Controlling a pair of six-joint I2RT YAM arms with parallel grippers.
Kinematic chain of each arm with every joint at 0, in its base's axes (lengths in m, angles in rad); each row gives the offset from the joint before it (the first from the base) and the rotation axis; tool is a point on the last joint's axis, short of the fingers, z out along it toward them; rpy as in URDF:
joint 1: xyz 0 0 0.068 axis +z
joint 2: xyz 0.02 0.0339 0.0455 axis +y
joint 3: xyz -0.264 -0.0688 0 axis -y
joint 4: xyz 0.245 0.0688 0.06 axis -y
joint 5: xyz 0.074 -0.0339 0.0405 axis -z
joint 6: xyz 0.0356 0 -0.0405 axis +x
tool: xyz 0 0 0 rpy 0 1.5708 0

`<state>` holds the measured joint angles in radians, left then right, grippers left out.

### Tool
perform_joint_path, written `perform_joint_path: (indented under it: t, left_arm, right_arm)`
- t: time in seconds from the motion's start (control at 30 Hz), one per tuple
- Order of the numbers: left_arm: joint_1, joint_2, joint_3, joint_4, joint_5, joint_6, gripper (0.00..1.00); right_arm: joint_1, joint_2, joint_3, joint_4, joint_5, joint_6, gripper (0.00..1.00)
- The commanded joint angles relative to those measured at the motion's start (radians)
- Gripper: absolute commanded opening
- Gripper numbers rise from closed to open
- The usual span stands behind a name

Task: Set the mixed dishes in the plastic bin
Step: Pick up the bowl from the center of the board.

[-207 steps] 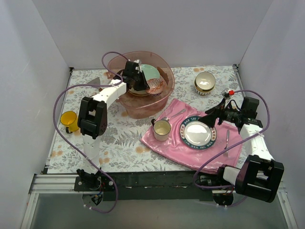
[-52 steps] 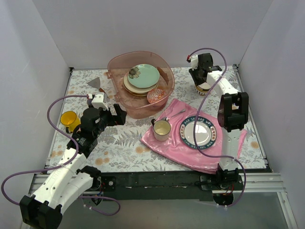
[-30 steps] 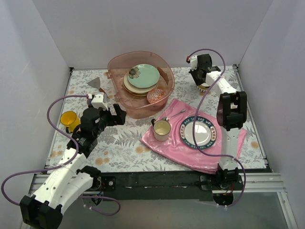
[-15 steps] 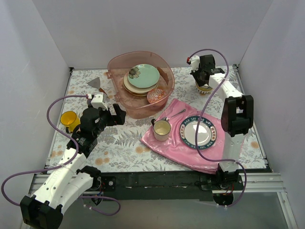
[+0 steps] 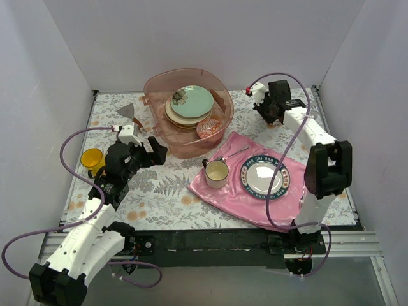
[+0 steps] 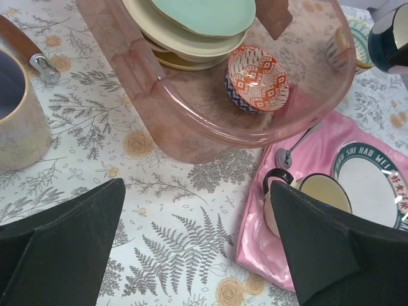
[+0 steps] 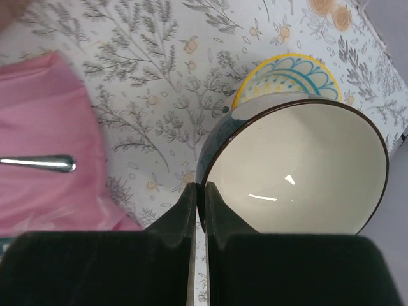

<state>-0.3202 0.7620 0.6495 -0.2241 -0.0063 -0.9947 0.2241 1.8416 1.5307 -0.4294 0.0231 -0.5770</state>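
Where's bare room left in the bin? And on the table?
Inside the plastic bin: bare floor between the red-patterned bowl and the wall by the pink cloth; plate stack crowds the other side. On the table: open patch between left gripper and pink cloth.

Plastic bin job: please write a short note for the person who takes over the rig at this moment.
Left gripper: open, empty, in front of the plastic bin.
Right gripper: shut on the small cream bowl at its rim, far right.
Done: plate stack, mint-green plate on top, and red-patterned bowl in the bin.
Remaining: small cream bowl, yellow mug at left edge, pale mug left of the bin.
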Motion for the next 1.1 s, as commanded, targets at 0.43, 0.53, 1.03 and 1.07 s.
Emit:
perform_joint_path:
  t: [0.43,0.53,1.03,1.07]
  left_arm:
    - [0.003,0.137,-0.030,0.364,0.600,-0.614,0.98]
    - [-0.074,0.164,0.004,0.365,0.530,-0.648,0.98]
    - [-0.539,0.606,0.413,0.111,-0.022,-0.812,0.98]
    - [-0.549,0.632,0.485,0.076,-0.056,-0.821,0.98]
  right_arm:
    - [0.119,-0.668,-0.438,-0.173,-0.287,-0.581,0.01]
    - [0.127,-0.728,-0.448,-0.236,-0.293,-0.664,0.01]
    - [0.150,-0.872,-0.484,-0.477,-0.397,-0.928,0.01]
    - [0.152,-0.874,-0.486,-0.480,-0.399,-0.928,0.01]
